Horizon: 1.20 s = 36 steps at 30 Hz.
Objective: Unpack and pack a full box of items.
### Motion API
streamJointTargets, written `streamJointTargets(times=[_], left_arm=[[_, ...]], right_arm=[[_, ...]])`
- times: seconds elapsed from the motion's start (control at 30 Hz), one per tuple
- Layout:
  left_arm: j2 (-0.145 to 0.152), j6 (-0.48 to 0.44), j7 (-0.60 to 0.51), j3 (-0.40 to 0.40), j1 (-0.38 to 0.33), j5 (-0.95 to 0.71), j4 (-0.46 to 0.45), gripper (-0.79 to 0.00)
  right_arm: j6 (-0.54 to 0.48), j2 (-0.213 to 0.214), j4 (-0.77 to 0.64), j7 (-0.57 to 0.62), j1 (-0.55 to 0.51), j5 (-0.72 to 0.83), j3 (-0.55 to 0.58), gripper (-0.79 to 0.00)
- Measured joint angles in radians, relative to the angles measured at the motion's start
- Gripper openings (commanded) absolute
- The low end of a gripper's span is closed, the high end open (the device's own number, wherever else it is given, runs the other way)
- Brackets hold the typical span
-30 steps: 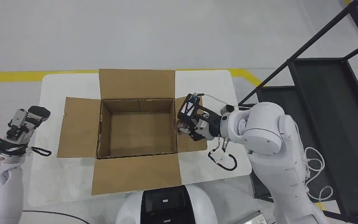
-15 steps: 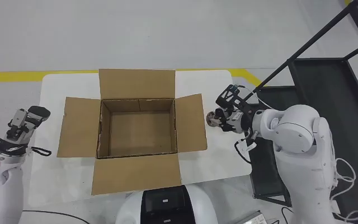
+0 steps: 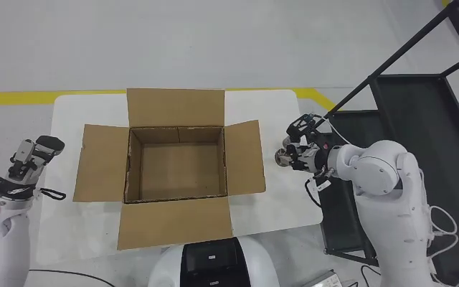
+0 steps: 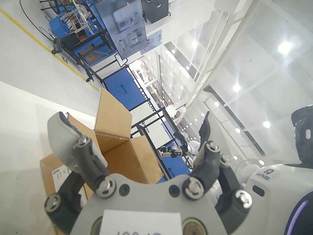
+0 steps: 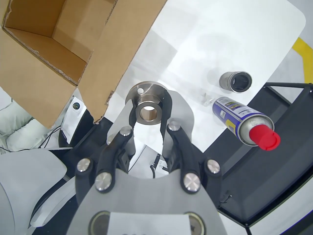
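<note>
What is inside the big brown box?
Seen from above, the cardboard box shows just its bare brown floor and inner walls, with no items. Nothing covers the opening. The metal flange is outside it, held in the right gripper. The table under the box is hidden.

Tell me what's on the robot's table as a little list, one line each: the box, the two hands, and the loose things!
Box: cardboard box, open, flaps spread, nothing inside
Table: white table, box near its middle
Right gripper: right gripper, fingers shut on a metal flanged ring, above the table beside a box flap
Left gripper: left gripper, fingers open, holding nothing, by the table's opposite edge
Loose things: spray can with red cap, standing upright near the table edge; short metal cylinder close beside it
</note>
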Motion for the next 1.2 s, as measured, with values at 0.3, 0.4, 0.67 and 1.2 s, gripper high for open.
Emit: streamJointTargets(times=[0.3, 0.4, 0.67, 1.2], left_arm=[[0.000, 0.000, 0.000, 0.000, 0.000, 0.000, 0.000, 0.000], [0.000, 0.000, 0.000, 0.000, 0.000, 0.000, 0.000, 0.000], [0.000, 0.000, 0.000, 0.000, 0.000, 0.000, 0.000, 0.000], [0.000, 0.000, 0.000, 0.000, 0.000, 0.000, 0.000, 0.000]], right_arm=[[0.026, 0.016, 0.084, 0.026, 0.002, -0.053, -0.022, -0.785], [0.039, 0.019, 0.111, 0.035, 0.003, -0.076, -0.045, -0.785], [0.102, 0.026, 0.177, 0.020, -0.035, -0.187, -0.117, -0.785], [0.172, 0.016, 0.436, -0.187, -0.021, -0.305, -0.267, -0.785]])
